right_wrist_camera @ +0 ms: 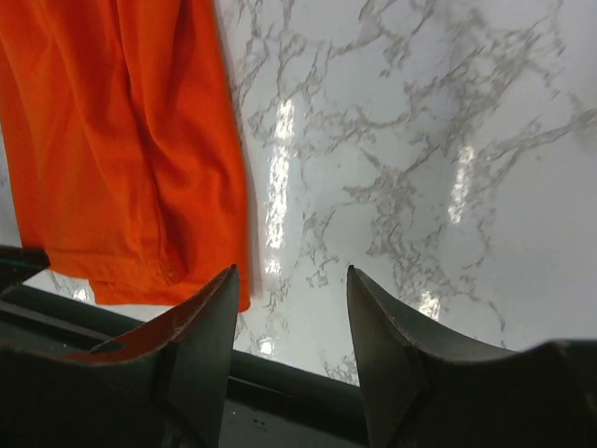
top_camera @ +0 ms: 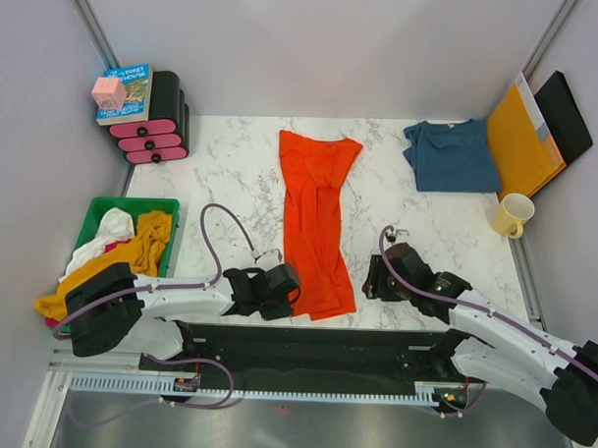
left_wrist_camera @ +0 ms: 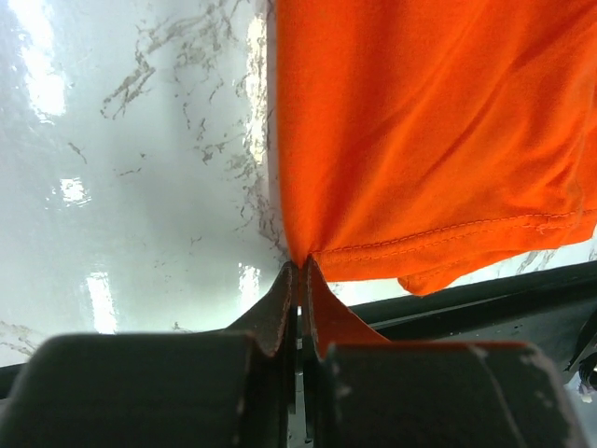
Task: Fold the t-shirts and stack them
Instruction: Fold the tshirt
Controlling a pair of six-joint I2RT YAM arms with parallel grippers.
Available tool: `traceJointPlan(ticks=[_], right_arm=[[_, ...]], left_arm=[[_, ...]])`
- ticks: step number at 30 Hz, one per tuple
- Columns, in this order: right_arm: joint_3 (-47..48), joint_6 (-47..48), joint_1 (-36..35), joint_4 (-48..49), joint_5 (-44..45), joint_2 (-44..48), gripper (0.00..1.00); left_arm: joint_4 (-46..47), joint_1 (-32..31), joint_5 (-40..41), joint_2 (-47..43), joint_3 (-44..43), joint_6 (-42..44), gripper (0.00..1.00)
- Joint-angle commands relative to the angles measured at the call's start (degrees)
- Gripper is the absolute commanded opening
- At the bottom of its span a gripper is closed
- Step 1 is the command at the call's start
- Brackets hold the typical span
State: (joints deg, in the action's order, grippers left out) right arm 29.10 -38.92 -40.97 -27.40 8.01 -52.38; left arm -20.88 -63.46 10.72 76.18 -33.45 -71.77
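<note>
The orange-red t-shirt [top_camera: 317, 220] lies folded into a long narrow strip down the middle of the marble table, hem at the near edge. My left gripper [top_camera: 289, 286] is shut on the hem's near-left corner [left_wrist_camera: 300, 261]; the shirt [left_wrist_camera: 429, 131] fills that view's upper right. My right gripper [top_camera: 374, 283] is open and empty just right of the hem, above bare marble; its wrist view shows the shirt [right_wrist_camera: 121, 140] at the left, beside the left fingertip [right_wrist_camera: 227, 280]. The dark teal-blue t-shirt [top_camera: 451, 156] lies folded at the back right.
A green bin [top_camera: 168, 208] with mustard-yellow and white garments stands at the left edge. Black-and-pink drawers [top_camera: 157, 126], a book and a pink cube are back left. An orange-yellow envelope [top_camera: 521, 141], a black board and a yellow mug [top_camera: 513, 214] are at the right.
</note>
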Motion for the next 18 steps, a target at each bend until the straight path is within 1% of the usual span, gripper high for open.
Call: traceJointPlan(ticks=[1, 4, 8, 13, 17, 18], right_arm=[[-2.03, -4.94, -3.85, 2.34, -2.12, 0.62, 0.57], [-2.47, -6.96, -8.23, 4.54, -0.55, -1.58, 0.57], [-2.82, -8.45, -10.79, 7.70, 1.04, -7.10, 0.57], [-3.44, -9.34, -11.68, 9.99, 3.41, -10.19, 0.57], [-4.40, -9.42, -11.76, 11.22, 3.51, -12.39, 0.56], [-4.93, -9.60, -11.68, 11.57, 3.50, -12.83, 0.55]], left_arm=[[-1.97, -1.05, 1.76, 2.39, -1.35, -0.74, 0.02], [-1.88, -1.40, 1.50, 3.53, -2.14, -0.30, 0.02], [-1.97, -1.93, 1.67, 3.54, -2.76, 0.31, 0.02], [-2.93, -2.19, 2.20, 2.39, -2.76, 0.49, 0.02], [-3.81, -2.10, 2.64, 1.16, -2.41, 0.40, 0.02], [-3.99, -2.10, 2.90, 0.99, -2.41, 0.40, 0.02]])
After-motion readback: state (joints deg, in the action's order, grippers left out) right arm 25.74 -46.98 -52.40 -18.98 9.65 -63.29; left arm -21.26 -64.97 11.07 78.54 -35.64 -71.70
